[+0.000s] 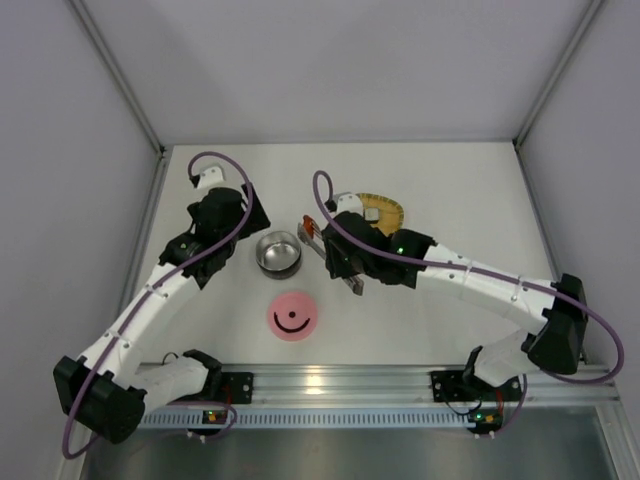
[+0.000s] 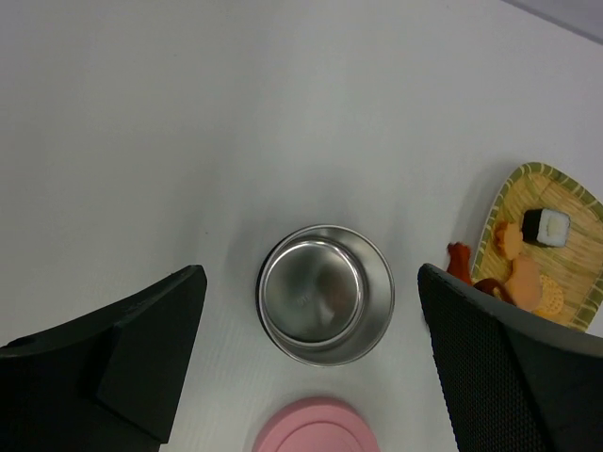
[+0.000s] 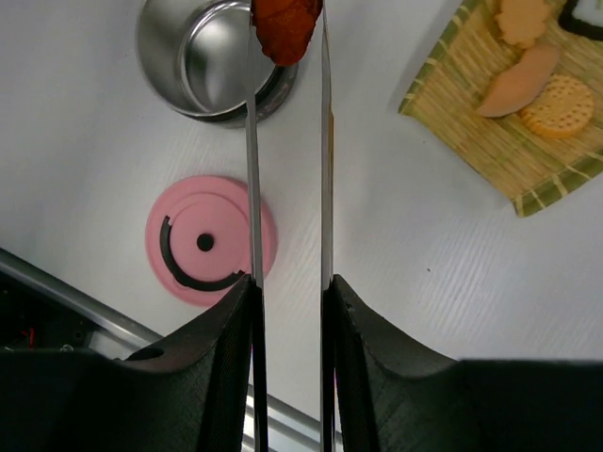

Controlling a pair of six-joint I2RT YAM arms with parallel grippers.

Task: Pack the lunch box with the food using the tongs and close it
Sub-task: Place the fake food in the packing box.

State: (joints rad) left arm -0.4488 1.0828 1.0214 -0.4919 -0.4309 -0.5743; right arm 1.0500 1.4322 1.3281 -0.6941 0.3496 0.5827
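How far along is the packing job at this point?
Done: nothing is packed; the lunch box looks empty. In hand: the right end effector grips the tongs, which pinch a dark red piece close to the lunch box's rim. Left: drop that piece in, bring the orange pieces and the dark-and-white one from the yellow tray, then fit the pink lid, which lies on the table.

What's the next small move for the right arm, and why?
Probably nudge the tongs a little further over the bowl, then ease the right pincer open. The tongs pinch a dark red piece that hangs at the bowl's rim, not over its middle, and the bowl looks empty.
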